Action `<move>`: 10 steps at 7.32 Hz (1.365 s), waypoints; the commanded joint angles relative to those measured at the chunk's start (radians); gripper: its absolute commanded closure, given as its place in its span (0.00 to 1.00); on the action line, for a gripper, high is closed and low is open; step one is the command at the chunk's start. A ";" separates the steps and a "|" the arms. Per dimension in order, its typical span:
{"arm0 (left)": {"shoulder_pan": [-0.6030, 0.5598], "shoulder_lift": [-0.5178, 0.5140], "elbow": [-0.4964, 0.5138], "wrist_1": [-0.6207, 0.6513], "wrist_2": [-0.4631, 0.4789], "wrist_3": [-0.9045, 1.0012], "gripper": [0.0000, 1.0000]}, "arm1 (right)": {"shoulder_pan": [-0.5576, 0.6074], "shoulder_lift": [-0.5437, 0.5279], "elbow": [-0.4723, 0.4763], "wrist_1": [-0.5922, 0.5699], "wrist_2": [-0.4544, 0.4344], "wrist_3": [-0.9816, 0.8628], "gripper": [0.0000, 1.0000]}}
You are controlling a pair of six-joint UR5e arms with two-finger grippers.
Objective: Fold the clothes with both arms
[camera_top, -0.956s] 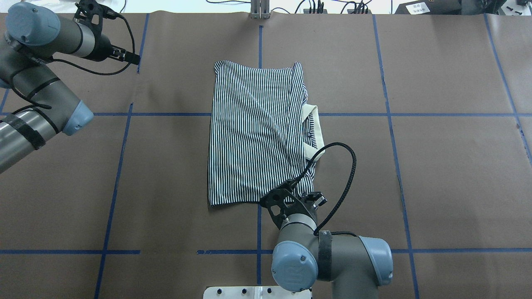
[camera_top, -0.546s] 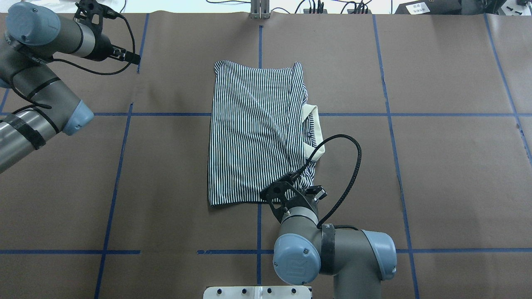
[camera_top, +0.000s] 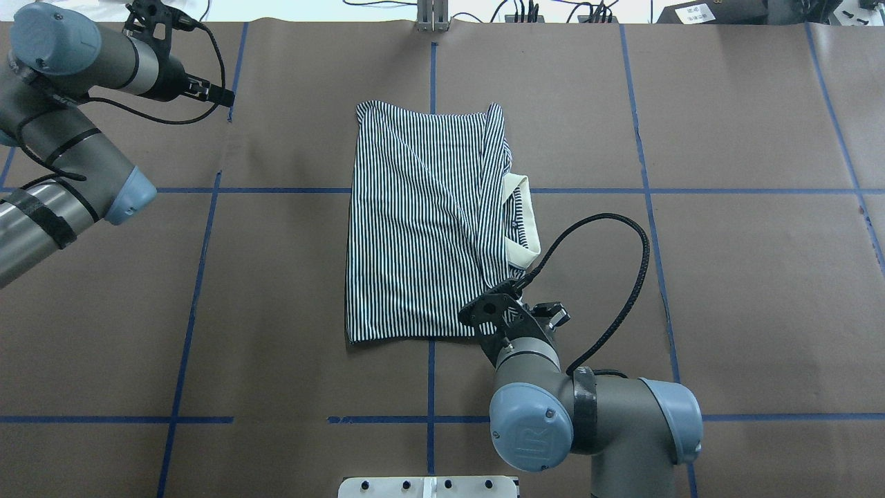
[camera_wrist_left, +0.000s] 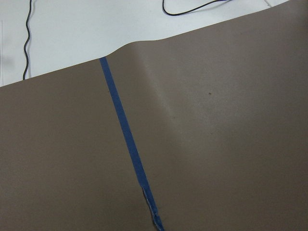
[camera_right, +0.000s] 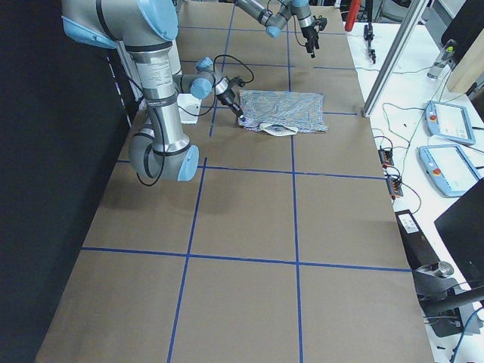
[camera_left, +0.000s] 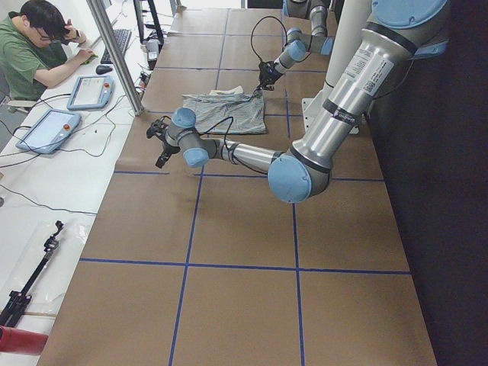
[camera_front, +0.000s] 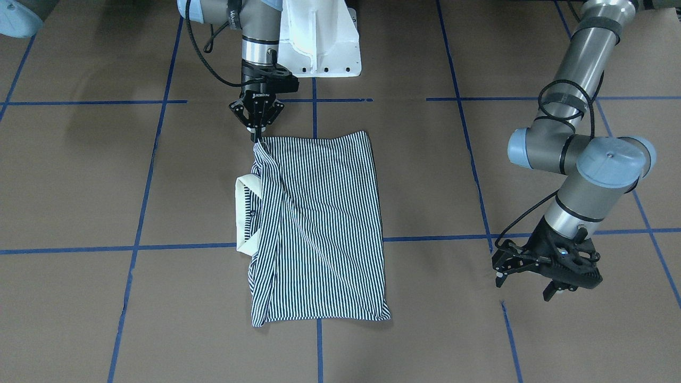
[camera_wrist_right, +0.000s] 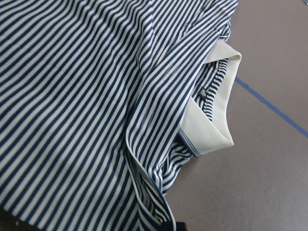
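Near robot base: right gripper (camera_front: 257, 134) pinched shut on near right corner of polo shirt (camera_top: 415, 221), corner lifted slightly off brown table (camera_top: 726, 277). Beyond gripper: rest of shirt flat at table centre, folded into long rectangle running away from base, straddling blue tape line (camera_top: 691, 191). Cream collar (camera_top: 523, 221) jutting from right edge, just past pinched corner. Far left, well apart from shirt: left gripper (camera_front: 524, 286) with fingers spread, holding nothing, above bare table.

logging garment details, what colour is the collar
Plain cream. The collar of the shirt shows best in the right wrist view.
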 commanded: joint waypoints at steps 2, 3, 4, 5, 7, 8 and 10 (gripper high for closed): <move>0.000 0.001 0.000 -0.001 0.000 0.000 0.00 | -0.060 -0.068 0.037 0.000 0.003 0.201 0.82; 0.000 0.001 0.000 -0.001 0.000 0.000 0.00 | -0.081 -0.069 0.037 0.000 0.003 0.284 0.79; 0.000 0.001 0.000 0.001 0.000 0.000 0.00 | -0.084 -0.069 0.037 0.001 0.003 0.294 0.59; 0.000 0.001 0.000 -0.001 0.000 0.000 0.00 | -0.085 -0.070 0.042 0.000 0.003 0.294 0.10; 0.000 0.001 0.000 0.001 0.000 0.000 0.00 | -0.060 -0.066 0.126 -0.011 0.056 0.256 0.00; 0.000 0.001 0.000 -0.001 0.000 0.000 0.00 | -0.014 -0.046 0.117 -0.008 0.098 0.201 0.00; 0.000 0.001 0.000 -0.001 0.000 0.000 0.00 | 0.102 0.055 0.039 0.001 0.186 0.060 0.00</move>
